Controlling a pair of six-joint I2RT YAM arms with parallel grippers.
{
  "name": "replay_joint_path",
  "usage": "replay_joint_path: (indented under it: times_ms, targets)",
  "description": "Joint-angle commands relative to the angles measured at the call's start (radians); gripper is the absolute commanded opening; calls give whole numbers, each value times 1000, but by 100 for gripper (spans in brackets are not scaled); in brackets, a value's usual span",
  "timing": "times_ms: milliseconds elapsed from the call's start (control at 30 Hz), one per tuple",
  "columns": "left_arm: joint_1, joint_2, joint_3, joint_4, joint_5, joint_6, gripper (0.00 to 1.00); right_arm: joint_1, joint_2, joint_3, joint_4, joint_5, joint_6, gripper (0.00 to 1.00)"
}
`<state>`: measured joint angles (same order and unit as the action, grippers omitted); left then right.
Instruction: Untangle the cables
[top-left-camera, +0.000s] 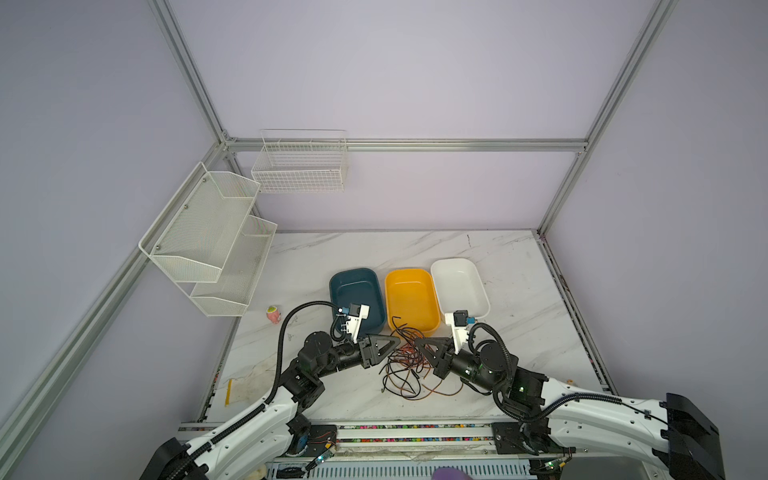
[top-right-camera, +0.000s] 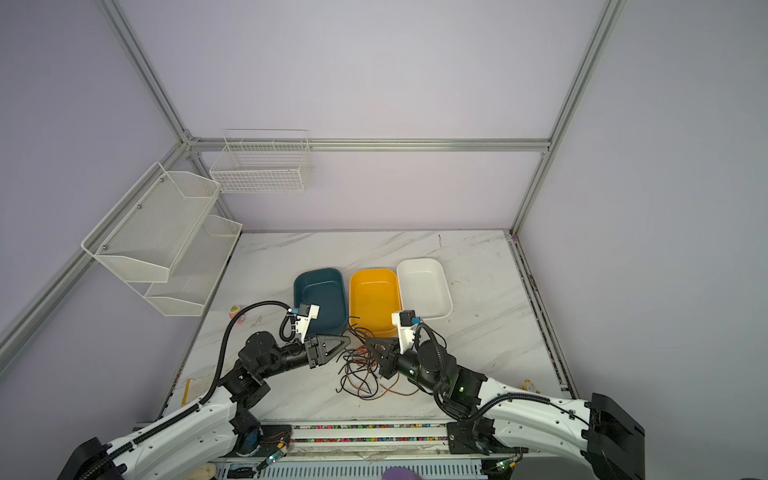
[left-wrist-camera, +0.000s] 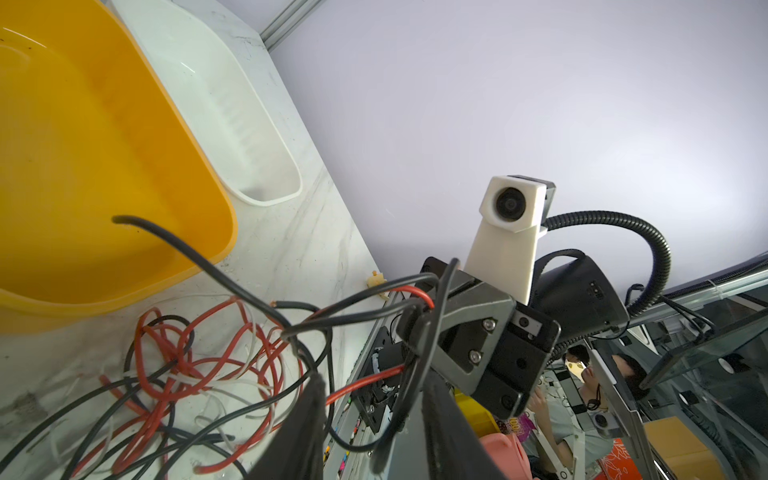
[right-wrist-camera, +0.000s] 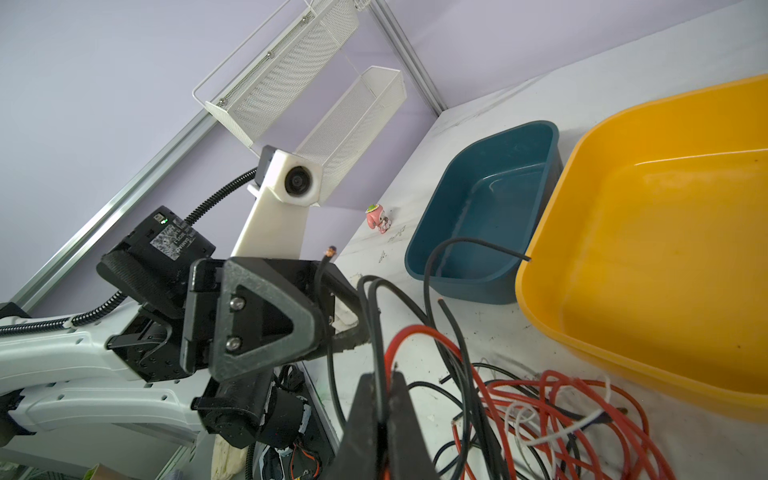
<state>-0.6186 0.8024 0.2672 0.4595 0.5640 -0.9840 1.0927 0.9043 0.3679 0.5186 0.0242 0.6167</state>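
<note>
Yellow tub (top-left-camera: 411, 299), teal tub (top-left-camera: 355, 286), white tub (top-left-camera: 459, 286) empty; right fingers (right-wrist-camera: 358, 424) pinch cables (top-left-camera: 401, 361), left fingers (left-wrist-camera: 307, 415) unclear.

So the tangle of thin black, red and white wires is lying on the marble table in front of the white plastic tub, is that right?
No. The tangle of thin black, red and white wires lies on the marble table in front of the yellow plastic tub; the white plastic tub stands to that one's right. Both top views show it.
</note>
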Motion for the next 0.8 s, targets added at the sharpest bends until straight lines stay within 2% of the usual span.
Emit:
replay_joint_path:
  times_ms: [0, 167, 267, 367, 500, 633, 767]
  targets:
    - [-6, -16, 104, -59, -29, 55, 22, -4, -5, 15, 45, -1, 9, 0]
    - [-7, 11, 122, -61, -30, 57, 1, -5, 5, 12, 47, -2, 11, 0]
    - [-6, 19, 142, -85, -38, 72, 0, -5, 2, 11, 41, -1, 14, 0]
    - [-7, 11, 199, -193, -77, 110, 0, -5, -11, 3, 21, 11, 29, 0]
    - [-6, 15, 342, -433, -154, 168, 0, -5, -39, -27, 1, 40, 37, 28]
    - [-7, 22, 455, -523, -160, 178, 0, -4, -60, -58, 1, 52, 40, 44]
    - [-7, 54, 555, -578, -122, 170, 0, -5, -63, -68, 1, 47, 30, 51]
